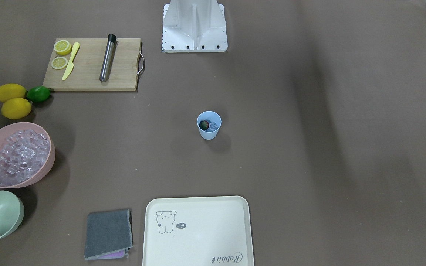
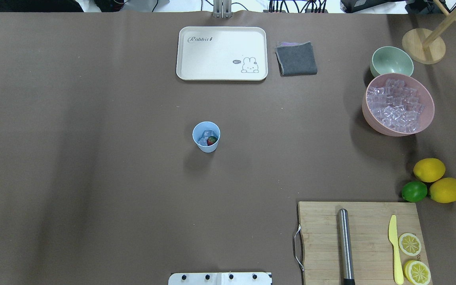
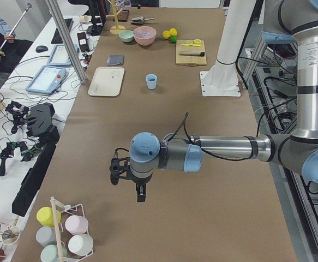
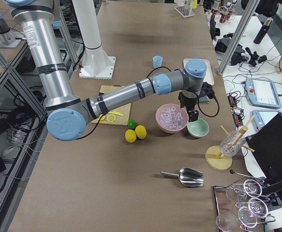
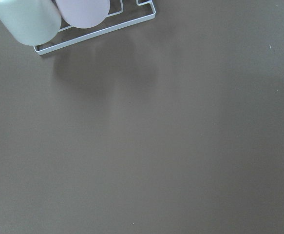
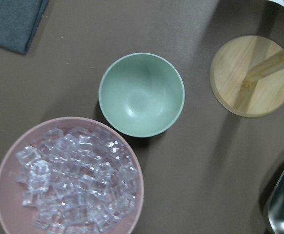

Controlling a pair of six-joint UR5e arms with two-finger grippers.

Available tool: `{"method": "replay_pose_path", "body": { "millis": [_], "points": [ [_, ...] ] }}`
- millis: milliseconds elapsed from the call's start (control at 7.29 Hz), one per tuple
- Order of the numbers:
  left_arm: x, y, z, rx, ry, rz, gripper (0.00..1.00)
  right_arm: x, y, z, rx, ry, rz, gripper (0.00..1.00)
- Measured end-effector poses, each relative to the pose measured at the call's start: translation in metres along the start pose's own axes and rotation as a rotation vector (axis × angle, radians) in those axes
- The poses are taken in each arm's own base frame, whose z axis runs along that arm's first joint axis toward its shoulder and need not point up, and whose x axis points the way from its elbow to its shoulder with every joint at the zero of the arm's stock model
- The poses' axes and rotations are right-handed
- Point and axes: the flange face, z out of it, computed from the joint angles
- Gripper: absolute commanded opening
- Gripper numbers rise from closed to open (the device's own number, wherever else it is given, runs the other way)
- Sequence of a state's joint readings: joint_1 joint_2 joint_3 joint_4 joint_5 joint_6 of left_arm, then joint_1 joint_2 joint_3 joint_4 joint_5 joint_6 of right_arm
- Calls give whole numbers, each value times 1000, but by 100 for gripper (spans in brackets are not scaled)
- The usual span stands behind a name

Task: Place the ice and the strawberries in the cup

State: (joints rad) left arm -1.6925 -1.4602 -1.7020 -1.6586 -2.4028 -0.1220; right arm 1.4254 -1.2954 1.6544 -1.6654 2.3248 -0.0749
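The light blue cup (image 1: 209, 133) stands alone mid-table, also in the overhead view as the cup (image 2: 206, 147). Inside it lie a red strawberry (image 1: 204, 125) and a few clear ice cubes (image 1: 214, 126). More ice (image 2: 398, 109) fills the pink bowl (image 2: 370, 118). My right gripper (image 4: 193, 116) hangs over the gap between the pink bowl and the green bowl (image 6: 142, 95), far from the cup. My left gripper (image 3: 140, 195) hovers over bare table near a cup rack (image 3: 66, 229). Both grippers show only in side views, where they look open.
A cutting board (image 2: 364, 221) holds a steel muddler (image 2: 344, 245), a yellow knife (image 2: 395, 249) and lemon halves (image 2: 410, 244). Two lemons (image 2: 429, 170) and a lime (image 2: 414, 191) lie beside it. A cream tray (image 2: 196, 55), grey cloth (image 2: 296, 58), metal scoop (image 4: 186, 176) and wooden stand (image 6: 251, 75) are nearby.
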Motion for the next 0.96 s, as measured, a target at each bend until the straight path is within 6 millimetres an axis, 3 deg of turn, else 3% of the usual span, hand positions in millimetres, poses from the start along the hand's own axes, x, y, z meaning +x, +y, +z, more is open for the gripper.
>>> {"method": "replay_pose_path", "body": {
  "millis": [274,548,685,960],
  "points": [
    [1,2,-4,9,-2,-1,98,70,21,-6,-6,-10,87,99],
    [7,4,-9,20,-2,8,98,116,51,-12,-1,-22,147,99],
    [8,5,-10,21,-2,10,98,125,58,-10,-5,-23,158,99],
    [6,9,-8,17,-1,8,98,121,49,-12,-6,-18,156,99]
  ]
}}
